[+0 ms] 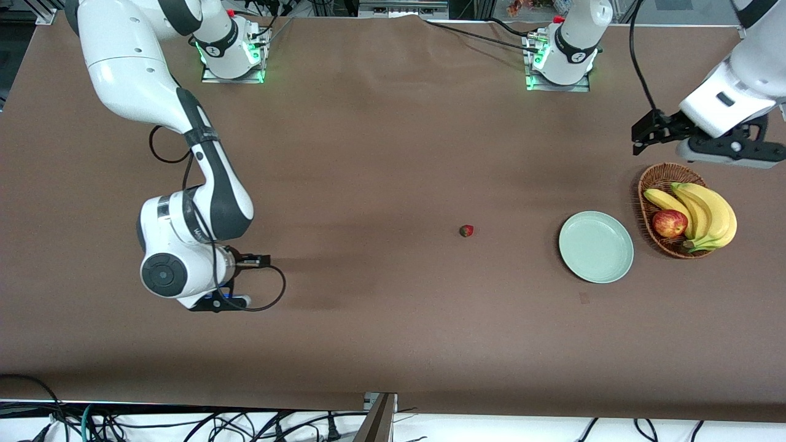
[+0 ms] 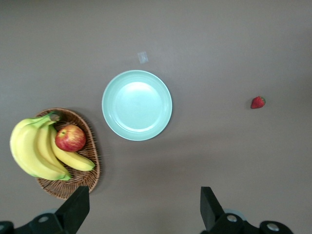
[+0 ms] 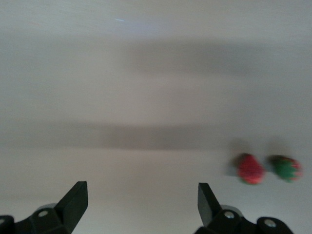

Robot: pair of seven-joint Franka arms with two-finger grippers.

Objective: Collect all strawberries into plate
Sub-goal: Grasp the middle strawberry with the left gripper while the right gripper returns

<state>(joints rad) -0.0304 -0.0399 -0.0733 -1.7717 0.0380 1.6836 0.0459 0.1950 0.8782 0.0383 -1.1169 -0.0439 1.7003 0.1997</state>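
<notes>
One strawberry (image 1: 466, 231) lies alone on the brown table, toward the right arm's end from the mint-green plate (image 1: 595, 247). Both also show in the left wrist view, the strawberry (image 2: 258, 102) and the plate (image 2: 137, 105), which holds nothing. Two more strawberries show only in the right wrist view, one red side up (image 3: 250, 169) and one showing its green cap (image 3: 286, 168), side by side on the table. My right gripper (image 3: 141, 195) is open and empty, low over the table beside them (image 1: 212, 301). My left gripper (image 2: 141, 200) (image 1: 727, 150) is open and empty, up over the table by the basket.
A brown wicker basket (image 1: 657, 178) with a bunch of bananas (image 1: 706, 215) and a red apple (image 1: 669, 223) stands beside the plate at the left arm's end. A small pale mark (image 2: 142, 57) lies on the table beside the plate.
</notes>
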